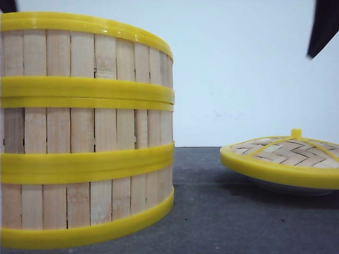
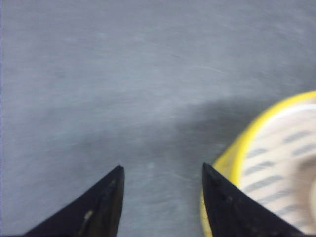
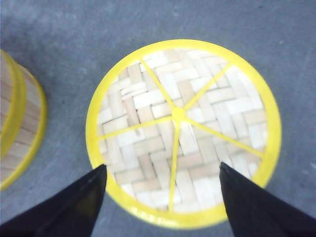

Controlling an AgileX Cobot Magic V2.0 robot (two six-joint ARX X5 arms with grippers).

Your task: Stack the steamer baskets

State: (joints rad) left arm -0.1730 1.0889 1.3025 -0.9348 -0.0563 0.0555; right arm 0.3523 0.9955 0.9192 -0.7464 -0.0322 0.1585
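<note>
Three steamer baskets (image 1: 87, 132) stand stacked one on another at the left of the front view, pale slats between thick yellow rings. The stack's edge also shows in the left wrist view as the steamer baskets (image 2: 276, 168) seen from above, and in the right wrist view as the steamer baskets (image 3: 19, 128). My left gripper (image 2: 163, 170) is open over bare grey table, its one fingertip just beside the top ring. My right gripper (image 3: 160, 168) hangs open above the domed woven lid (image 3: 182, 131), holding nothing.
The lid (image 1: 286, 159) with yellow rim and knob rests on a shallow white plate (image 1: 288, 188) at the right of the front view. Dark arm parts (image 1: 323, 26) show at the upper corners. Grey table (image 1: 201, 211) lies between stack and lid.
</note>
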